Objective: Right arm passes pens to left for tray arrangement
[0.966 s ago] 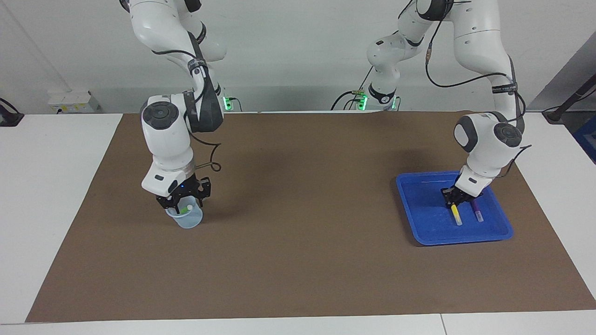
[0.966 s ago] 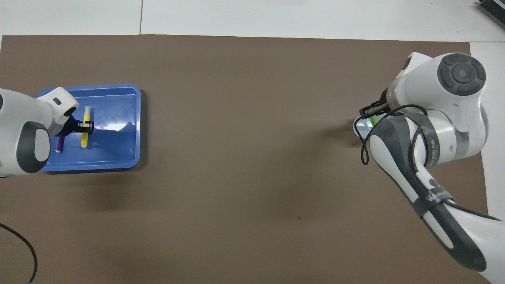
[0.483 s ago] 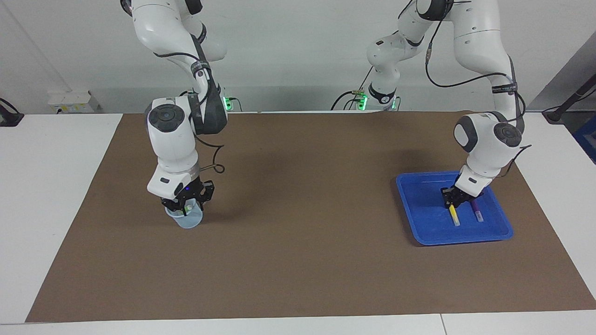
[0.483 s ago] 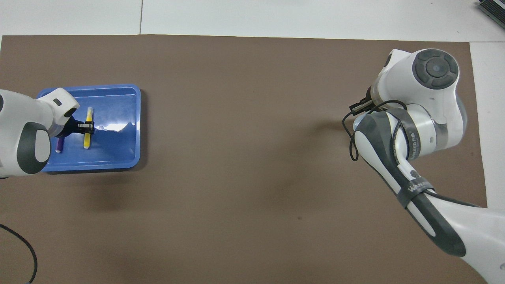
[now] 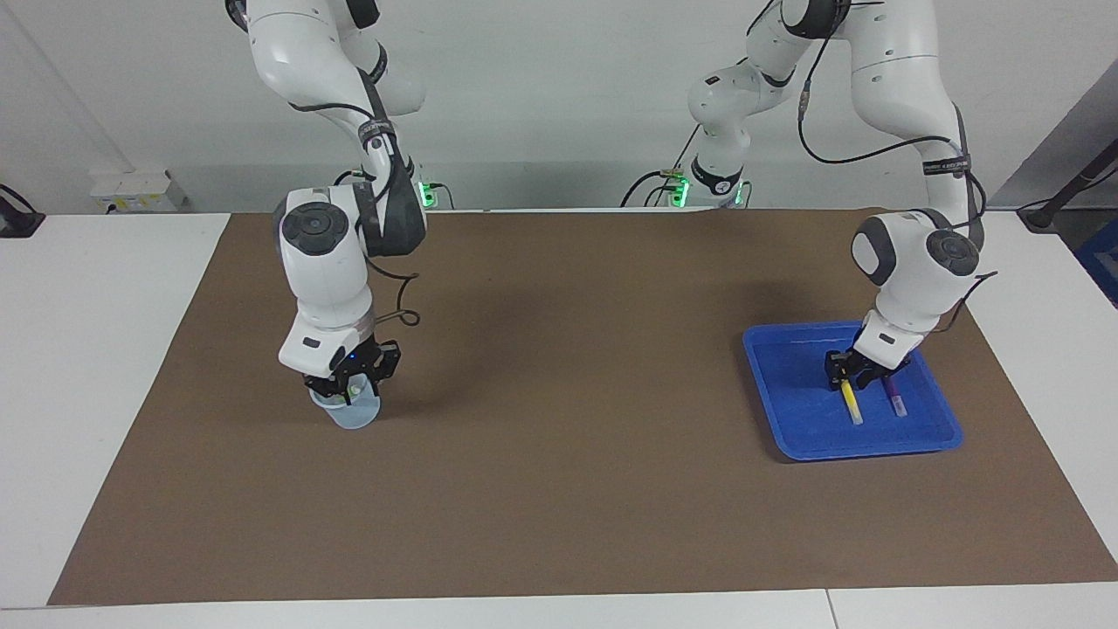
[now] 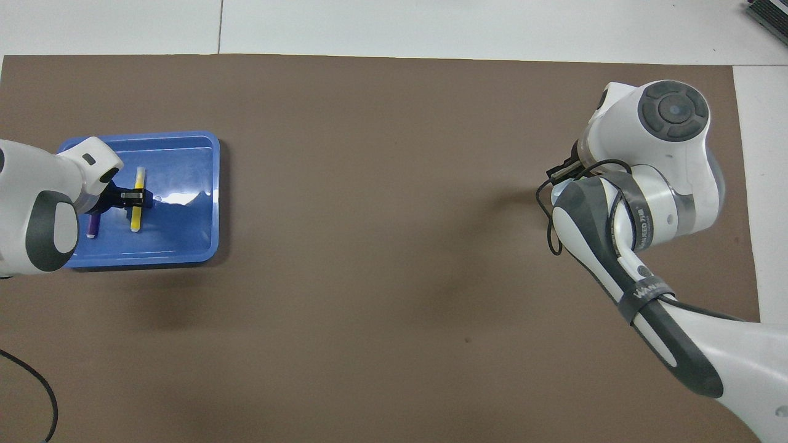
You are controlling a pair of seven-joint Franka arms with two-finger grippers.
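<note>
1. Down low inside the blue tray [image 5: 799,402], toward the left arm's end of the table: left gripper [image 5: 849,377], set across the middle of the yellow pen [image 5: 852,404]. About half open and still opening, no longer gripping the pen. Purple pen [image 5: 894,402] flat in the tray just beside this gripper, roughly parallel to the yellow one.
2. Risk of lifting away with the grip only half released: yellow pen dragged up or flicked, then left crooked or across the purple pen, spoiling the neat row.
3. Risk of a sideways sweep on the way out: purple pen so close beside the gripper that a small swing could knock it and roll it toward the tray's rim.
4. Down at the mouth of the small translucent cup [image 5: 352,418], toward the right arm's end of the brown mat [image 5: 559,489]: right gripper [image 5: 351,384]. A little under half open and closing, not yet holding anything. Only a hint of the green pen [image 5: 353,398] visible inside the cup, directly under this gripper.
5. Risk of a weak or off-centre pinch on a slim pen standing loose in a cup: slipping back in, or coming up tilted and awkward for a handover.
6. Risk of catching the cup's rim while closing or lifting: light cup tipped over or carried up with the pen.
7. Risk at the handover itself, judging by the wide gap between the two grippers: early release before a firm grasp, pen dropped on the mat and rolling off.
</note>
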